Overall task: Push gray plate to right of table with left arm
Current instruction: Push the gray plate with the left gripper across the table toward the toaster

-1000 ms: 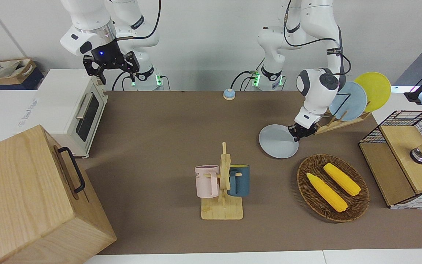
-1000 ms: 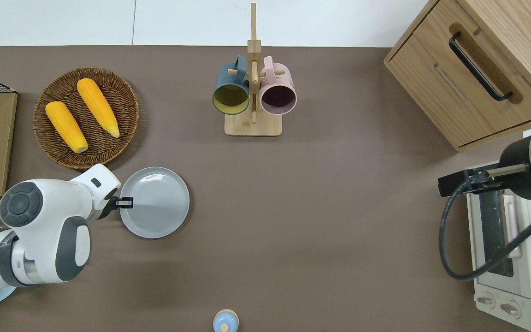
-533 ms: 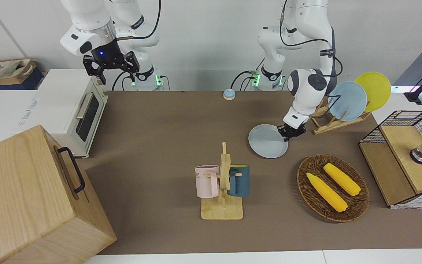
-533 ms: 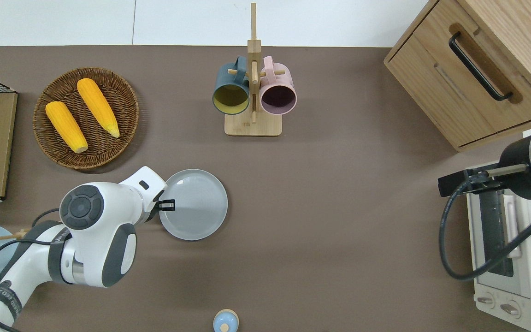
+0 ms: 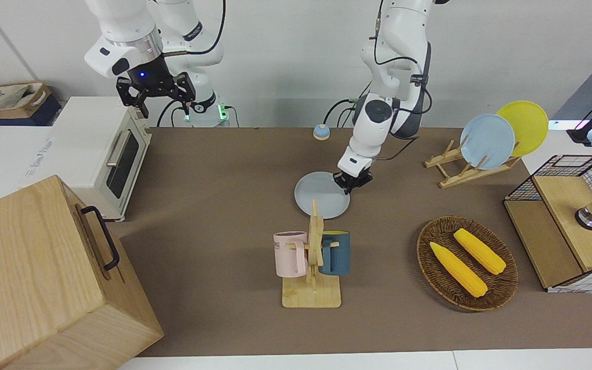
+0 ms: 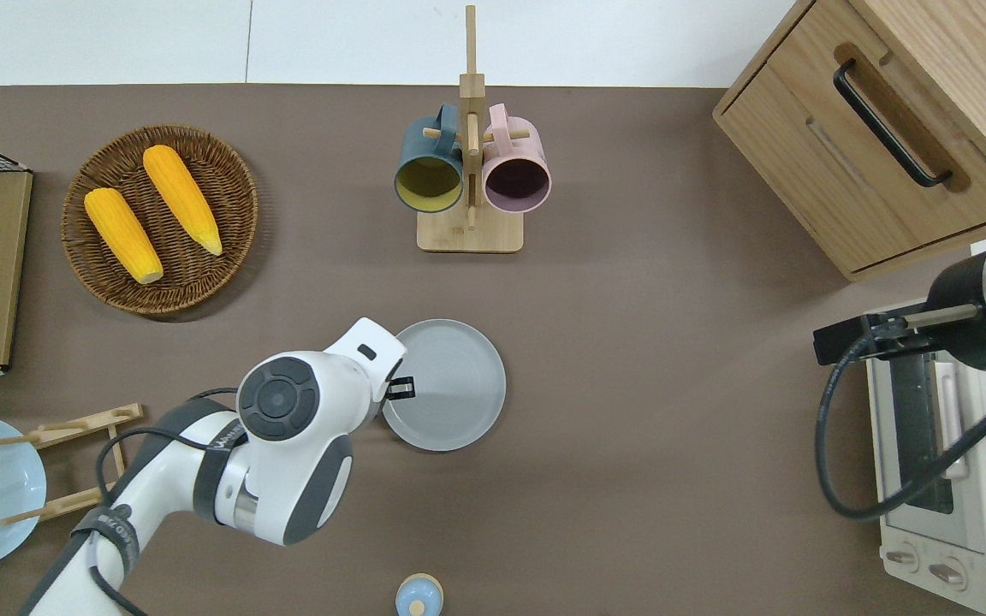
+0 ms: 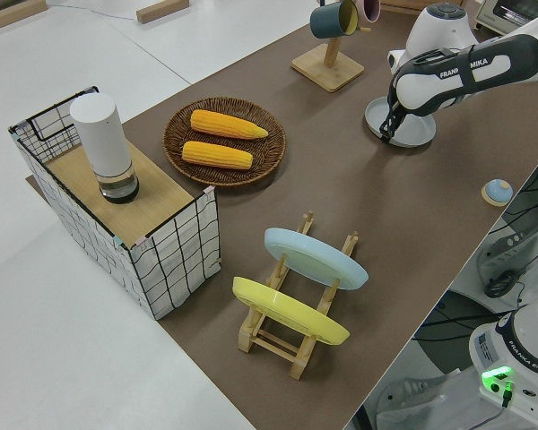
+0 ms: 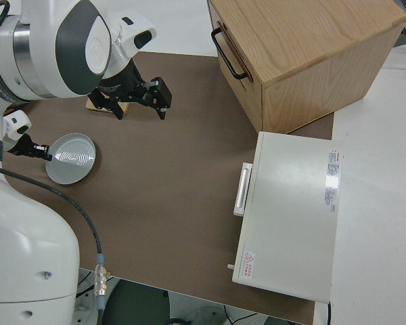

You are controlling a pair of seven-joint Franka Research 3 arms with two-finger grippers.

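The gray plate [image 6: 444, 385] lies flat on the table [image 6: 647, 428], nearer to the robots than the mug stand [image 6: 470, 171] and close to it, about midway along the table's length. Toward the left arm's end from the stand, and well apart, sits the corn basket [image 6: 159, 219].

The left gripper [image 6: 401, 388] is low at the plate's rim on the side toward the left arm's end. Its dark fingertips [image 5: 350, 183] look drawn close together and seem to bear on the rim edge, though whether they pinch the lip or only press against it I cannot tell. The right arm [image 5: 131, 46] is parked, and its gripper [image 5: 155, 90] has its fingers spread apart.

As for handling, the plate looks like glossy ceramic or hard plastic: stiff, fairly light and shallow, with a smooth base that should slide readily on the matte mat (the mat probably gives some drag, so it should not shoot away). No lifting is needed; the place to bear on is the rim, low down and in line with the plate's centre. A round plate pushed off-centre will likely spin and slip aside of the fingers, and a contact too high may ride over the lip. The stand is close alongside the path, so a swerve could clip its base.
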